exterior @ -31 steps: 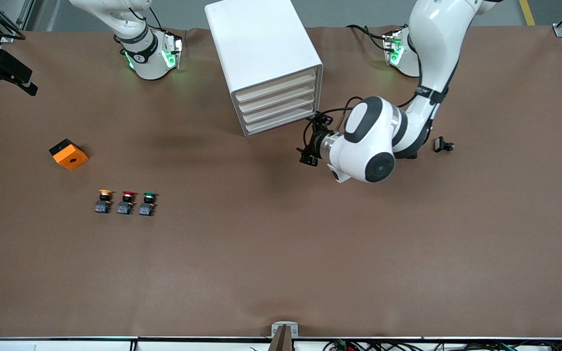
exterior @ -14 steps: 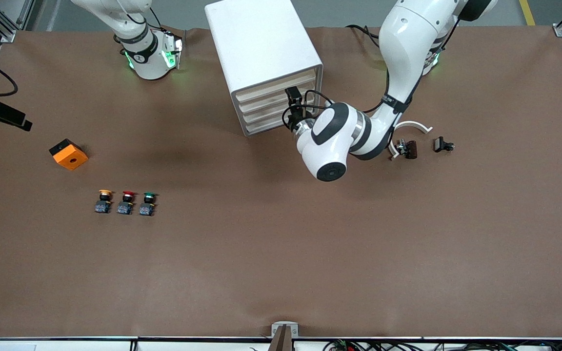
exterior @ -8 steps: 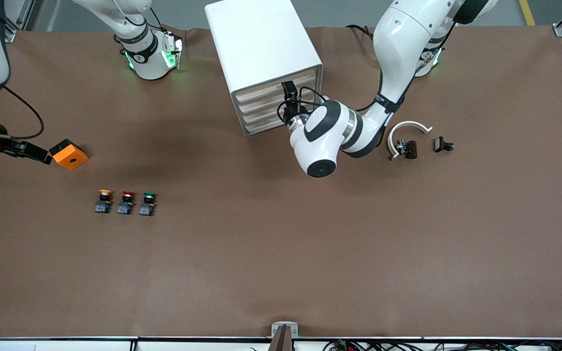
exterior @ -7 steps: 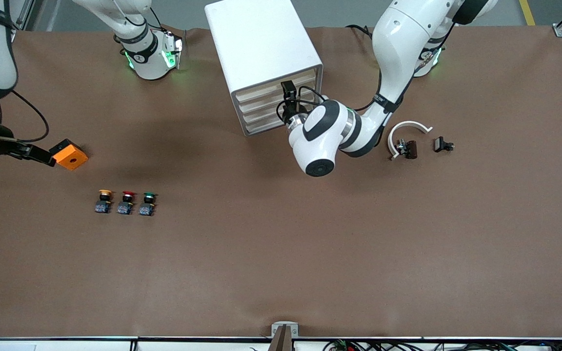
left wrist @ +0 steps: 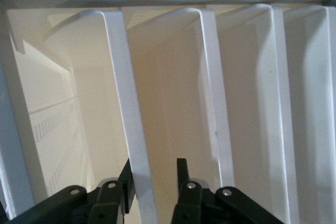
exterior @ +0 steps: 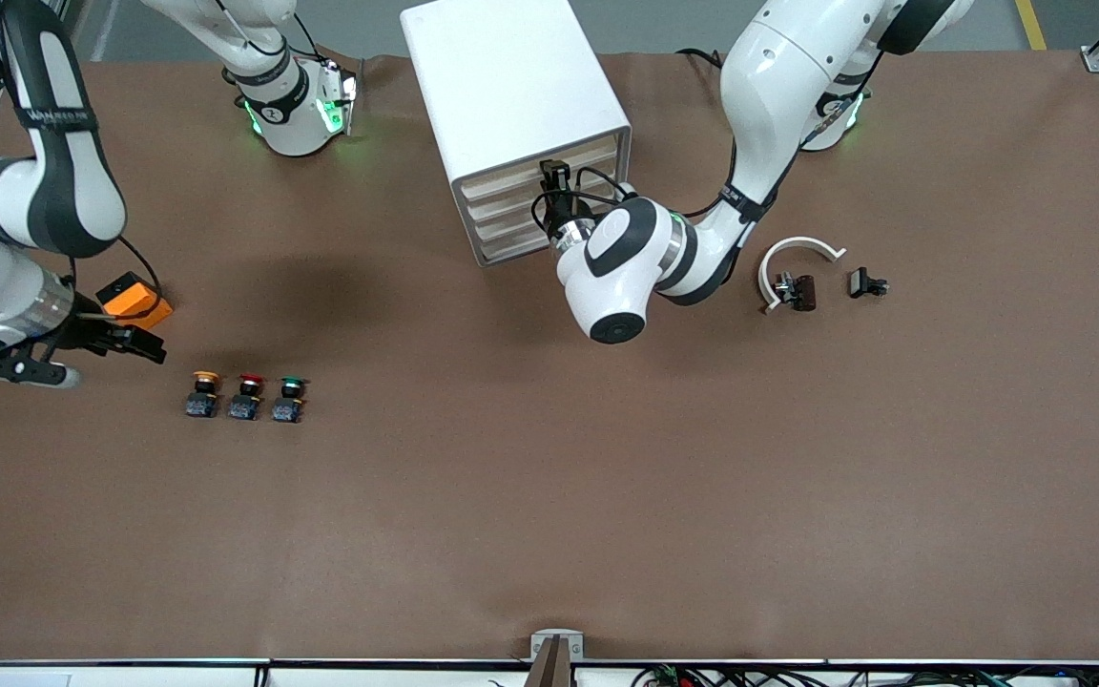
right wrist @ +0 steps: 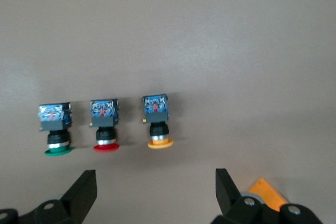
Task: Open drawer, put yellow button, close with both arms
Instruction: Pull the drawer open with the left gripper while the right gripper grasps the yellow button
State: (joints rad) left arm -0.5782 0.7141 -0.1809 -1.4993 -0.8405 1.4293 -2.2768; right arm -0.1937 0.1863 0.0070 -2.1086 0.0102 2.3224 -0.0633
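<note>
Left gripper [exterior: 550,186] is pushed up against the front of the white cabinet [exterior: 511,86], jaws straddling the lip of the drawer [left wrist: 128,145] at the top of the stack; in the left wrist view one finger [left wrist: 126,182] sits on each side of that thin white edge, and the jaws are still closing onto the lip. That pose makes sense: the fronts have no handle, so pinching the lip is the only way to pull. The drawer is not yet out; it sits flush with the three below it. Right gripper [exterior: 125,342] hangs well above the counter [exterior: 549,496] toward the right arm's end, just beside the orange block [exterior: 134,298], jaws wide open and empty, facing the row of three buttons. Yellow button [exterior: 203,393] lies on its side on the counter at the end of that row closest to the right gripper, with the red button [exterior: 246,394] next to it and the green button [exterior: 289,396] after that; the right wrist view shows the yellow cap [right wrist: 160,143] between the spread fingers' line of approach, so I read this as pre-positioning for a pick while the left closes on the lip. Buttons sit close together, so the jaws risk nudging the red one. A white ring piece [exterior: 791,260] and small black parts [exterior: 867,283] lie toward the left arm's end, not involved.
</note>
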